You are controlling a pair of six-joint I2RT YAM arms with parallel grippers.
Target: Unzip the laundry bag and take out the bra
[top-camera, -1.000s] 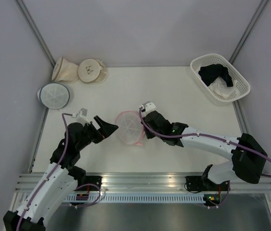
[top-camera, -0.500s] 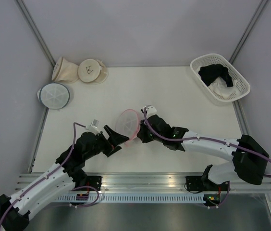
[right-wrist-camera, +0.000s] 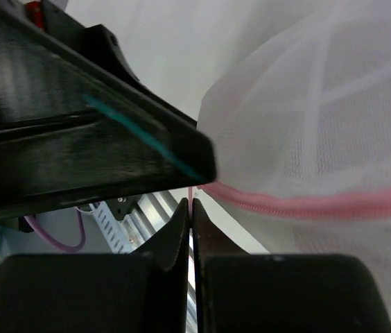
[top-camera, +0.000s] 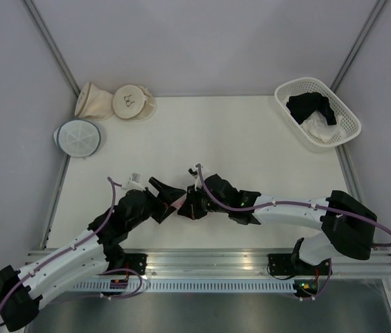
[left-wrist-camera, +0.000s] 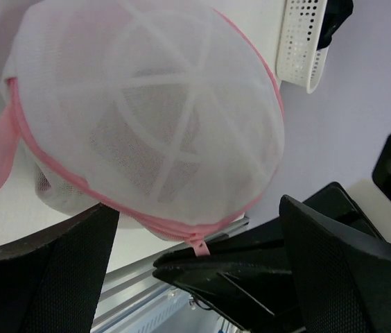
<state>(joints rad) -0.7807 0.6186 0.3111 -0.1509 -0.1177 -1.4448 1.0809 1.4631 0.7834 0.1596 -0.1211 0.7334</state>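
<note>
Laundry bag [left-wrist-camera: 147,111] zipped, bra not out; right gripper [right-wrist-camera: 190,229] jaws clench pull tab [left-wrist-camera: 197,244] at its 6 o'clock; left gripper [left-wrist-camera: 199,208] jaws released.

Wht table [top-camera: 251,139], grey walls [top-camera: 202,41]

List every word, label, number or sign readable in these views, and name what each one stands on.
No text can be read in any view.
Beige pouch: a dark mark on its lid, too small to read.
Laundry bag: no lettering visible.
White basket: no lettering visible.
</note>
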